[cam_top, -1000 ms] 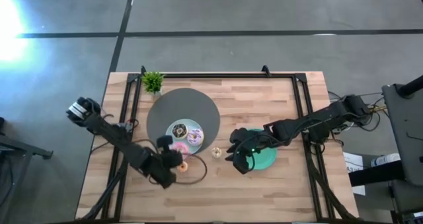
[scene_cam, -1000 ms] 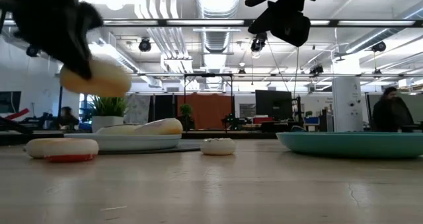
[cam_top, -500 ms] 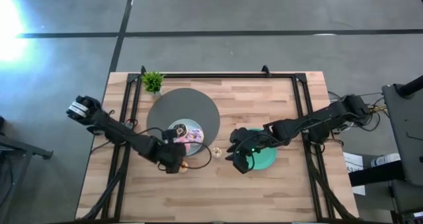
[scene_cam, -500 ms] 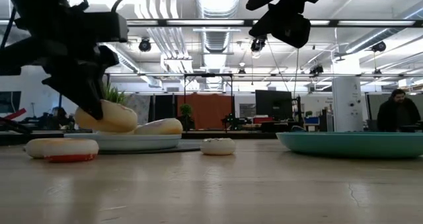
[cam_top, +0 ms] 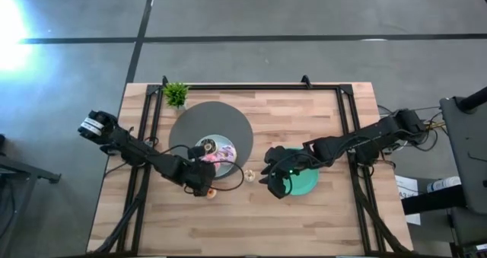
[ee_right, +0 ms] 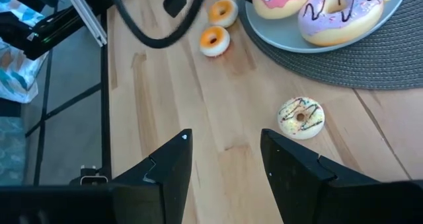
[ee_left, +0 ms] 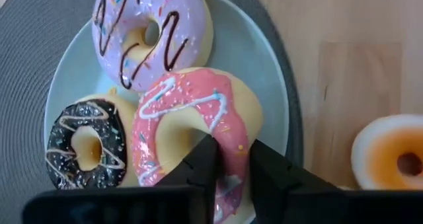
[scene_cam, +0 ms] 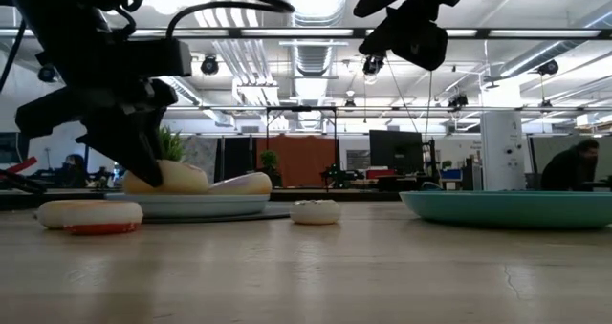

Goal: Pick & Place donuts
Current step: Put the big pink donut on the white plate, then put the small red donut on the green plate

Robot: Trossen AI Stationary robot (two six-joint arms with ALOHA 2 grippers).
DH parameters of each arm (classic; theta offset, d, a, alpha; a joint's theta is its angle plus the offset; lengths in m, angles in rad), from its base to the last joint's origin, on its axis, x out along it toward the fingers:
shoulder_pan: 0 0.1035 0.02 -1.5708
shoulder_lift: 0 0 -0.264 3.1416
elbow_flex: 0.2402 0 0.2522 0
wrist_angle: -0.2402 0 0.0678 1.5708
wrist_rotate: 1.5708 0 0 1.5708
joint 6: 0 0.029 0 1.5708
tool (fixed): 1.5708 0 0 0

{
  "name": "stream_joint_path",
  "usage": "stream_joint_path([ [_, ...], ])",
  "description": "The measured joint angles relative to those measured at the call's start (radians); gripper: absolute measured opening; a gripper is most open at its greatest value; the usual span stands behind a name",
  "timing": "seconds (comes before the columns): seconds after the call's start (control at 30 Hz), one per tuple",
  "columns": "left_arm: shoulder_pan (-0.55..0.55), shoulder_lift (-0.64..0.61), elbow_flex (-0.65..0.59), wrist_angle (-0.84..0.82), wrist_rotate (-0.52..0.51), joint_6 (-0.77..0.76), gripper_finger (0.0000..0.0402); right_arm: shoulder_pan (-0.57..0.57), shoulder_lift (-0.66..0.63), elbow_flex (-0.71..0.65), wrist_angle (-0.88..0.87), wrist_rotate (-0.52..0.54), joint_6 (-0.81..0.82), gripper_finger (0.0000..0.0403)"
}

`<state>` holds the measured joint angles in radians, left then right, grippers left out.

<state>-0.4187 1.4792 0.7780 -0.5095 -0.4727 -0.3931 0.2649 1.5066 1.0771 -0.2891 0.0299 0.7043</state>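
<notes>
My left gripper is at the near edge of the light-blue plate and is starting to open around a pink-frosted donut. A lilac donut and a black-frosted donut lie on the same plate. A pale sprinkled donut sits on the table between the two plates. Two orange donuts rest on the wood near the left arm. My right gripper hangs open above the green plate, high over the table. My left gripper straddles the pink donut's ring on its near side, with one finger at the hole and the other outside the rim. The fingers come from above, slanting down. The donut sits low on the light-blue plate beside the other two.
The light-blue plate lies on a round grey mat, with a small potted plant at its far-left side. A black frame runs along the table's far and side edges. Bare wood stretches along the near edge.
My left gripper has carried the pink donut from above the table's near-left part toward the light-blue plate and down. The donut was held high in the low view and now sits at plate level among the other donuts. The gripper is starting to let go of it.
</notes>
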Motion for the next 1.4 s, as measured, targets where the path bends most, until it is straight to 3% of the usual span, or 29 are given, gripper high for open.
stream_joint_path([
  [0.27, 0.000, -0.002, 0.000, 0.008, 0.013, -0.002, 0.0105, -0.001, 0.000, 0.000, 0.000, 0.000, 0.000, 0.0171],
  [0.6, -0.002, -0.045, 0.026, -0.035, 0.075, -0.003, 0.0136, -0.003, 0.000, 0.000, 0.000, -0.003, 0.002, 0.0171],
  [0.97, -0.002, -0.093, 0.167, -0.259, 0.064, 0.041, 0.0142, -0.003, 0.000, 0.000, -0.015, -0.003, 0.002, 0.0171],
  [1.17, -0.028, -0.162, 0.182, -0.415, 0.070, -0.057, 0.0142, -0.003, 0.000, 0.000, -0.023, -0.003, -0.003, 0.0171],
  [1.4, -0.131, -0.208, 0.179, -0.368, 0.140, -0.070, 0.0142, -0.005, 0.000, 0.000, -0.030, -0.003, -0.022, 0.0171],
])
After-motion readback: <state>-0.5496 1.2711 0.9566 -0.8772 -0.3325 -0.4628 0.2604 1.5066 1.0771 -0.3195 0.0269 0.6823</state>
